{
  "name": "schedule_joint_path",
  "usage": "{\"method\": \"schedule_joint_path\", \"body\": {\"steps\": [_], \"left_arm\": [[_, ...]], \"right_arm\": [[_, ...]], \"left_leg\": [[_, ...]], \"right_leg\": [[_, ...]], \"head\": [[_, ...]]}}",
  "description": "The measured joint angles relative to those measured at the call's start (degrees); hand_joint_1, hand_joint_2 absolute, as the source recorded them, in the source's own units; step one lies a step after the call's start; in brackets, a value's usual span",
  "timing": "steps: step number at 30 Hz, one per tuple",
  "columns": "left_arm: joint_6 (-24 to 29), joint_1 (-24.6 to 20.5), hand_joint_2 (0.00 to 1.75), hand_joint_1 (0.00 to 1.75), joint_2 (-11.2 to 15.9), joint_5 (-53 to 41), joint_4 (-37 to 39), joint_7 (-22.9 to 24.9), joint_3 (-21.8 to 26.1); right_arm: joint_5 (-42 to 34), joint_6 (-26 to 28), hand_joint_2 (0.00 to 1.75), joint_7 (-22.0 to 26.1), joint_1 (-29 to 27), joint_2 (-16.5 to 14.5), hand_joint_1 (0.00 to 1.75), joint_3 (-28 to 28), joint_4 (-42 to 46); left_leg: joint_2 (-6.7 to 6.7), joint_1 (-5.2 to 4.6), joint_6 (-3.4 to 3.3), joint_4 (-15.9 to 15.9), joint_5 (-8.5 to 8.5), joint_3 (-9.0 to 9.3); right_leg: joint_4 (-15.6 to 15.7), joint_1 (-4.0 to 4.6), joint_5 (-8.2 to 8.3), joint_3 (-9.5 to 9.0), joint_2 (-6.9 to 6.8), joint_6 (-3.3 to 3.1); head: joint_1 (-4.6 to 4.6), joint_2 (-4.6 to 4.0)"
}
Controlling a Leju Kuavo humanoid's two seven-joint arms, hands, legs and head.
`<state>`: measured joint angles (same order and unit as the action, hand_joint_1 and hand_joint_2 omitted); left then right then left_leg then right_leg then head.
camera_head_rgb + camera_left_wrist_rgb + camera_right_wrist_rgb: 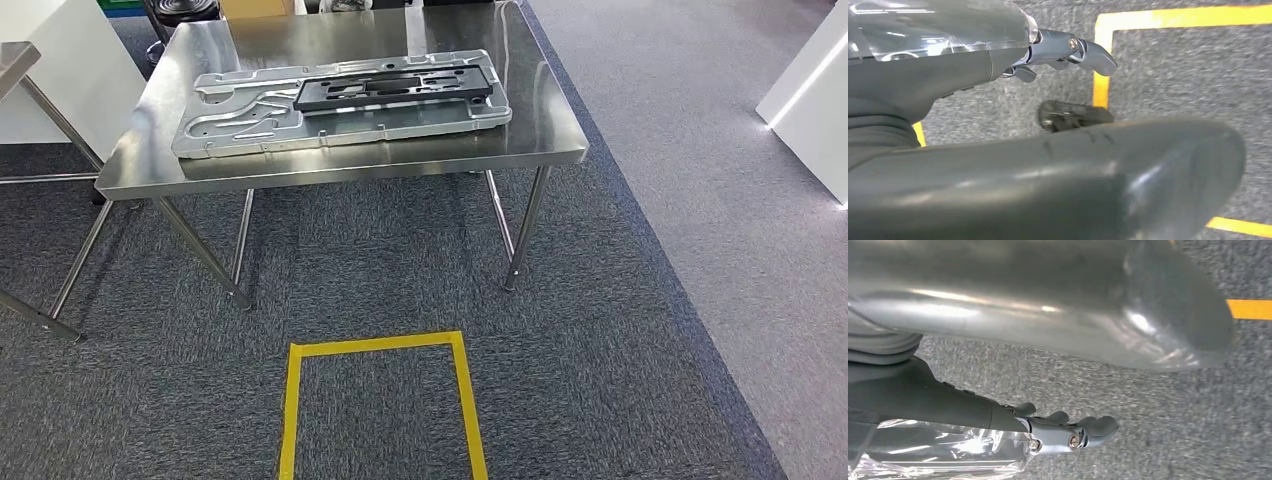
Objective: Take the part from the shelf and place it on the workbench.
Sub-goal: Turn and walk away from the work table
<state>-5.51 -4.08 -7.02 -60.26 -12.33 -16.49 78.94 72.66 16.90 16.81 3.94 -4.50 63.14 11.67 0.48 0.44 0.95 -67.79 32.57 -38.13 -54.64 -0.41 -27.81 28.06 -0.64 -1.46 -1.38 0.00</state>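
A black frame-shaped part (395, 88) lies flat on a large silver stamped panel (240, 125), which rests on the steel workbench (540, 120) ahead of me. My left hand (973, 75) hangs over the grey carpet with its fingers (1088, 50) stretched out, apart from the thumb, and nothing in it. My right hand (948, 405) hangs the same way over the carpet, fingers (1088, 427) extended and holding nothing.
A yellow tape square (465, 400) marks the carpet in front of the workbench; its tape (1103, 60) lies under my left hand. A second steel table (15, 55) and a white cabinet (60, 70) stand at the left. A white unit (815, 90) stands at the right.
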Motion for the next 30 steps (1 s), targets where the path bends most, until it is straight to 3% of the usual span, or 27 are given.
{"method": "schedule_joint_path", "body": {"steps": [1,2,3,5,7,8,9,11,12,13,15,16,17,18,19,21,23,24,26,28,30], "left_arm": [[-0.1,0.0,0.00,0.00,0.0,-0.1,0.0,0.0,-0.2],[-0.1,0.0,0.00,0.00,0.0,-0.2,0.0,0.0,-0.4],[-0.1,0.0,0.00,0.00,0.0,-0.3,0.0,0.0,-0.6],[-0.1,-0.1,0.00,0.00,0.0,-0.5,0.0,0.0,-0.9],[-0.1,-0.3,0.00,0.00,0.0,-0.7,0.0,0.0,-1.1],[-0.1,-0.5,0.00,0.00,0.1,-0.9,0.0,0.0,-1.2],[-0.1,-0.5,0.00,0.00,0.1,-1.0,0.0,0.0,-1.2],[-0.1,-0.4,0.00,0.00,0.1,-1.2,0.0,0.0,-1.3],[-0.1,-0.4,0.00,0.00,0.0,-1.2,0.0,0.0,-1.4],[-0.1,-0.3,0.00,0.00,0.0,-1.2,0.0,0.0,-1.5],[-0.1,-0.3,0.00,0.00,0.0,-1.2,0.0,0.0,-1.6],[-0.1,-0.3,0.00,0.00,0.0,-1.2,0.0,0.0,-1.7],[-0.1,-0.3,0.00,0.00,0.0,-1.2,0.0,0.0,-1.7],[-0.1,-0.3,0.00,0.00,0.0,-1.2,0.0,0.0,-1.8],[-0.1,-0.3,0.00,0.00,0.0,-1.2,0.0,0.0,-1.9],[-0.2,-0.3,0.00,0.00,0.0,-1.3,0.0,0.0,-2.1],[-0.2,-0.3,0.00,0.00,0.0,-1.4,0.0,0.1,-2.2],[-0.1,-0.4,0.00,0.00,0.0,-1.3,0.0,0.3,-2.3],[0.3,-0.4,0.00,0.00,0.0,-1.2,0.0,0.8,-2.3],[0.7,-0.3,0.00,0.00,0.0,-1.2,0.0,1.3,-2.3],[0.9,-0.2,0.00,0.00,0.1,-1.1,0.0,1.8,-2.3]], "right_arm": [[-0.1,0.1,0.00,0.0,0.0,0.0,0.00,0.1,0.0],[-0.1,0.1,0.00,0.1,0.0,0.0,0.00,0.2,0.0],[-0.1,0.1,0.00,0.2,0.0,0.0,0.00,0.4,0.0],[-0.3,0.1,0.00,0.3,-0.1,0.0,0.00,0.7,0.0],[-0.4,0.1,0.00,0.4,-0.1,0.0,0.00,0.9,0.0],[-0.5,0.2,0.00,0.4,-0.1,-0.1,0.00,1.0,0.0],[-0.6,0.2,0.00,0.4,-0.2,-0.1,0.00,1.1,0.0],[-0.7,0.2,0.00,0.4,-0.3,0.0,0.00,1.3,0.0],[-0.7,0.2,0.00,0.4,-0.3,0.0,0.00,1.3,0.0],[-0.7,0.2,0.00,0.4,-0.4,0.0,0.00,1.4,0.0],[-0.7,0.2,0.00,0.4,-0.5,0.0,0.00,1.4,0.0],[-0.7,0.2,0.00,0.4,-0.6,0.0,0.00,1.4,0.0],[-0.7,0.2,0.00,0.4,-0.6,0.0,0.00,1.4,0.0],[-0.7,0.2,0.00,0.4,-0.6,0.1,0.00,1.4,0.0],[-0.7,0.2,0.00,0.4,-0.6,0.1,0.00,1.4,0.0],[-0.8,0.3,0.00,0.3,-0.5,0.1,0.00,1.4,0.0],[-0.9,0.3,0.00,0.3,-0.5,0.1,0.00,1.4,0.1],[-1.0,0.1,0.00,0.2,-0.5,0.1,0.00,1.4,0.1],[-1.4,-0.9,0.87,0.1,-0.5,0.1,0.00,1.5,0.0],[-2.1,-3.2,1.75,-0.8,-0.5,0.1,0.00,1.9,0.0],[-2.8,-5.6,1.75,-2.3,-0.5,0.1,0.00,2.5,0.0]], "left_leg": [[0.00,0.08,0.17,-3.4,1.60,-0.60],[0.01,0.12,0.26,-5.5,1.85,-0.55],[0.00,0.14,0.23,-5.7,0.86,0.40],[-0.01,0.11,-0.24,-0.5,-2.15,5.24],[-0.01,-0.18,-1.00,8.2,-2.38,11.27],[-0.01,-0.36,-1.30,11.1,-1.84,12.99],[0.00,-0.55,-1.55,12.6,-1.41,13.62],[0.12,-0.43,-2.15,13.0,-2.16,13.05],[0.23,-0.30,-2.57,13.2,-2.75,12.61],[0.33,-0.15,-2.93,13.3,-3.44,12.02],[0.42,-0.16,-3.36,13.3,-4.69,10.42],[0.42,-0.21,-3.37,13.2,-5.31,9.52],[0.43,-0.25,-3.31,12.9,-5.86,8.64],[0.45,-0.26,-3.19,12.6,-6.36,7.73],[0.45,-0.22,-3.03,12.3,-6.81,6.83],[0.41,-0.21,-2.61,11.3,-7.45,5.21],[0.35,-0.35,-1.99,10.6,-7.91,4.21],[0.33,-0.41,-1.61,10.5,-8.17,3.99],[0.31,-0.28,-0.82,10.4,-8.62,3.81],[0.19,-0.07,-0.17,8.3,-6.59,2.87],[0.09,0.12,0.28,2.0,-1.79,0.57]], "right_leg": [[-0.1,0.10,0.56,0.86,-0.01,-0.04],[-0.4,0.18,1.07,1.75,0.00,-0.03],[-0.7,0.24,1.52,2.66,0.00,0.03],[-1.5,0.32,2.29,4.40,0.04,0.25],[-2.3,0.49,3.00,5.61,0.03,0.71],[-2.5,0.52,3.39,5.92,-0.01,1.01],[-2.5,0.52,3.83,6.09,-0.06,1.36],[-2.6,0.41,4.26,6.33,0.02,2.08],[-3.3,0.34,3.27,6.70,0.15,2.40],[-5.2,0.26,1.16,7.38,0.31,2.70],[-11.9,-0.03,-4.65,9.46,0.49,3.14],[-15.6,-0.17,-6.64,10.36,0.51,3.34],[-18.1,-0.27,-7.23,10.63,0.52,3.50],[-18.7,-0.36,-6.52,9.99,0.51,3.61],[-17.2,-0.44,-4.92,8.23,0.51,3.66],[-9.3,-0.48,-2.50,2.29,0.51,3.58],[-2.5,-0.32,-2.88,-1.91,0.60,3.00],[-1.1,-0.18,-3.41,-2.48,0.65,2.55],[-0.7,-0.14,-3.00,-2.09,0.57,1.48],[-0.5,-0.21,-2.11,-1.54,0.40,0.50],[-0.5,-0.16,-1.32,-0.68,0.27,-0.02]], "head": [[0.00,0.00],[0.00,0.00],[0.00,0.00],[0.00,0.00],[0.00,0.00],[0.00,0.00],[0.00,0.00],[0.00,0.00],[0.01,0.00],[0.01,0.00],[0.01,0.00],[0.00,0.00],[0.00,0.00],[0.00,0.00],[0.00,0.00],[0.00,0.00],[0.00,0.00],[0.00,0.00],[0.00,0.00],[0.00,0.00],[0.00,0.00]]}}
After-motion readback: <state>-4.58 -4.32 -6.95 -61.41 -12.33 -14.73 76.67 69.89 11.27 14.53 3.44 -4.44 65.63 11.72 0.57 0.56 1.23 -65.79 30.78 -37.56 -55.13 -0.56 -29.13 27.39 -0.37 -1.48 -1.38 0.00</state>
